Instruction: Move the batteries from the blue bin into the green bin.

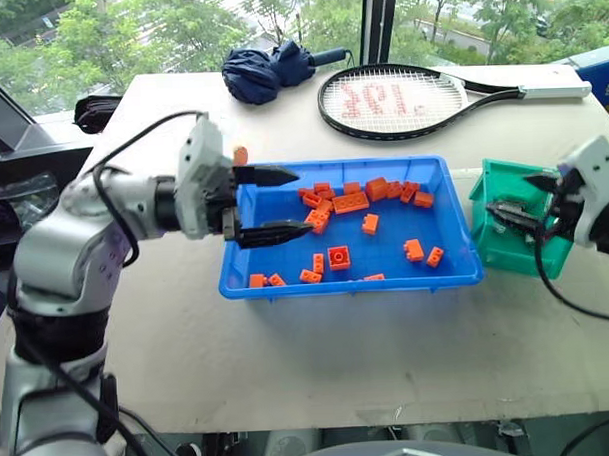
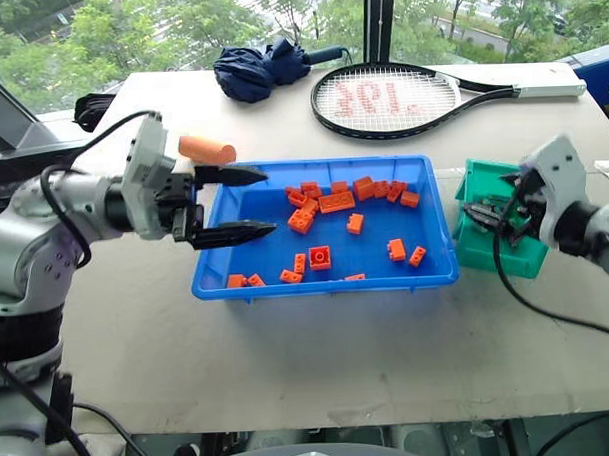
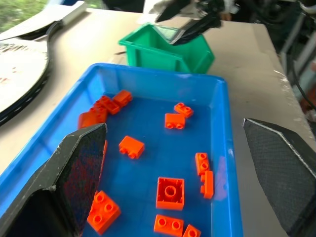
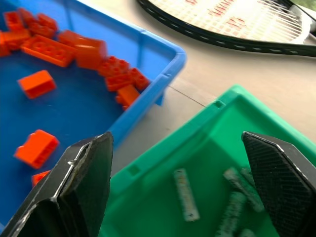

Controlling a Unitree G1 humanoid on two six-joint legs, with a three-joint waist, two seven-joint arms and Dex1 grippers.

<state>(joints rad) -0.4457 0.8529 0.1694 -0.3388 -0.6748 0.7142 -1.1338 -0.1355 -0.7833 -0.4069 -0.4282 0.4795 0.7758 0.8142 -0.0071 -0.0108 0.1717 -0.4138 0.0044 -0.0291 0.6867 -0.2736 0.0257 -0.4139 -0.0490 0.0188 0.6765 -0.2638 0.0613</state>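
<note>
The blue bin [image 1: 351,283] sits mid-table and holds many orange toy bricks [image 1: 350,201]. My left gripper [image 1: 296,200] hovers open over the bin's left end, pointing right, with nothing between its fingers. To the right stands the green bin [image 1: 505,246]. My right gripper [image 1: 514,201] is over it, open and empty, as the right wrist view [image 4: 175,136] confirms. Several silver-grey batteries [image 4: 186,194] lie on the green bin's floor. The left wrist view looks over the bricks toward the green bin [image 3: 148,54] and the right gripper [image 3: 187,24].
An orange cylinder [image 2: 207,148] lies on the table just behind my left gripper. A tennis racket [image 1: 400,100] and a folded dark-blue umbrella [image 1: 269,69] lie at the back. A black object [image 1: 98,110] sits at the far left edge. Bare table stretches in front of both bins.
</note>
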